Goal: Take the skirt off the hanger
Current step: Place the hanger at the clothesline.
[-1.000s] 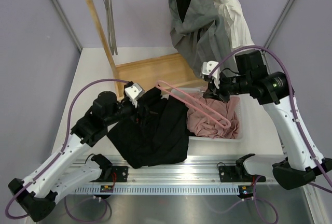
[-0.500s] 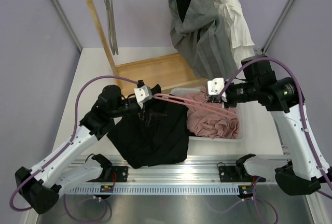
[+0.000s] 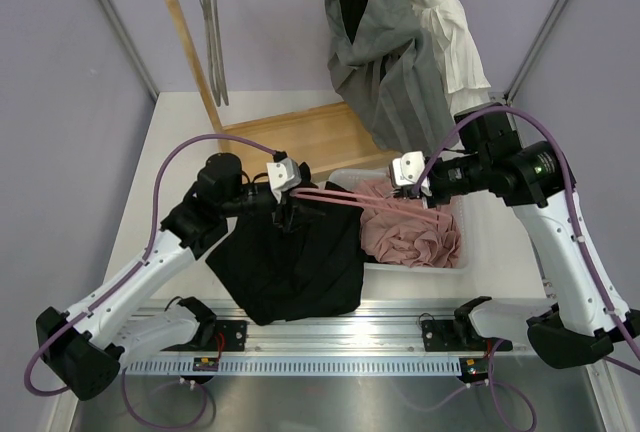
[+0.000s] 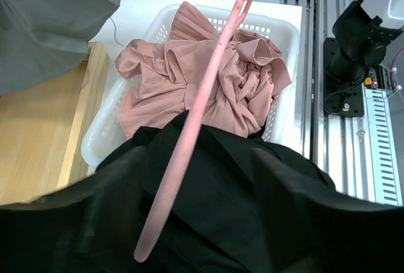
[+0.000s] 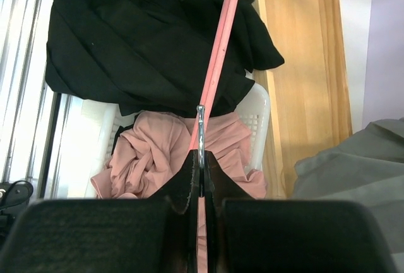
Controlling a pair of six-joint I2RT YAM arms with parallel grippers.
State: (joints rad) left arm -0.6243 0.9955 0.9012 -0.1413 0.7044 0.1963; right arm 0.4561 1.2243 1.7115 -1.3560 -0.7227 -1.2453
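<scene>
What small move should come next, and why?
Probably the left gripper closes on the pink hanger and the skirt, then the right gripper lets go: its jaws are shut on the hook end, while the hanger's other end sits inside the black skirt at the left gripper.

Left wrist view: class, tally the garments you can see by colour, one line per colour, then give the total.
Pink: 1, the crumpled garment in the white basket.
Black: 1, the skirt.
Grey: 1, the hanging garment at top left.
Total: 3 garments.
</scene>
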